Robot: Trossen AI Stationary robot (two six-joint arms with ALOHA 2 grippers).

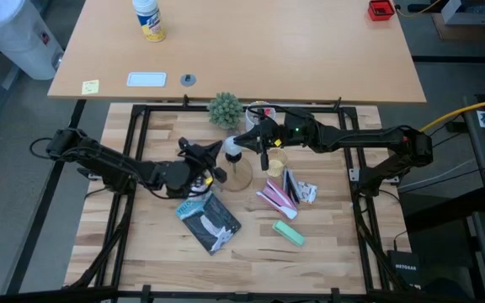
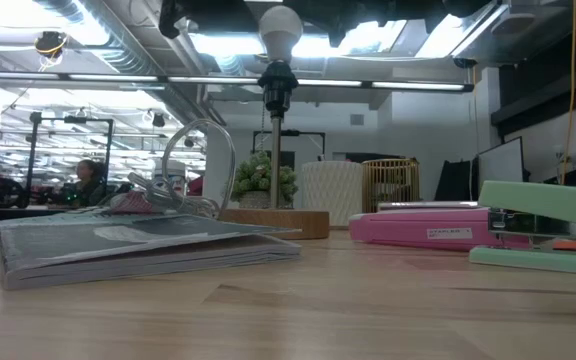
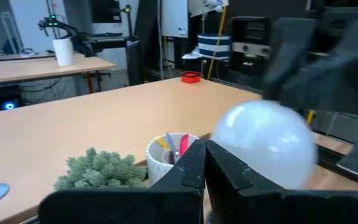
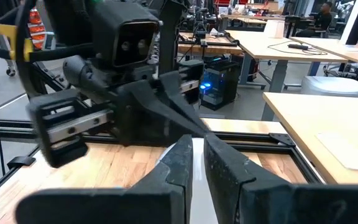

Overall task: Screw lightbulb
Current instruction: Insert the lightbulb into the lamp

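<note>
The bulb (image 2: 280, 30) is seen standing on top of the socket (image 2: 277, 84) of the wooden stand (image 2: 273, 222). Its round end is pointed straight up and its screw end is pointed down into the socket, so its long line is kept upright, in line with the thin pole of the stand. How far the screw end is turned in cannot be told. In the view from above, the bulb (image 1: 233, 149) is found in the middle of the table (image 1: 327, 252), right over the stand's round base. The left gripper (image 1: 212, 154) is held just beside the bulb, on the bulb's left, with its fingers (image 3: 194, 165) pressed together and nothing pinched between them; the bulb (image 3: 267, 144) is seen close behind them. The right gripper (image 1: 252, 139) is held just beside the bulb on the other side, not quite shut, and whether the bulb is touched by it cannot be told. A small plant (image 1: 225, 109) is set behind the stand. A cup (image 1: 276, 159) is placed to the right of the stand. A book (image 1: 209, 220) is laid in front of the stand, and a green stapler (image 1: 289, 232) is laid farther to the right of the book.
</note>
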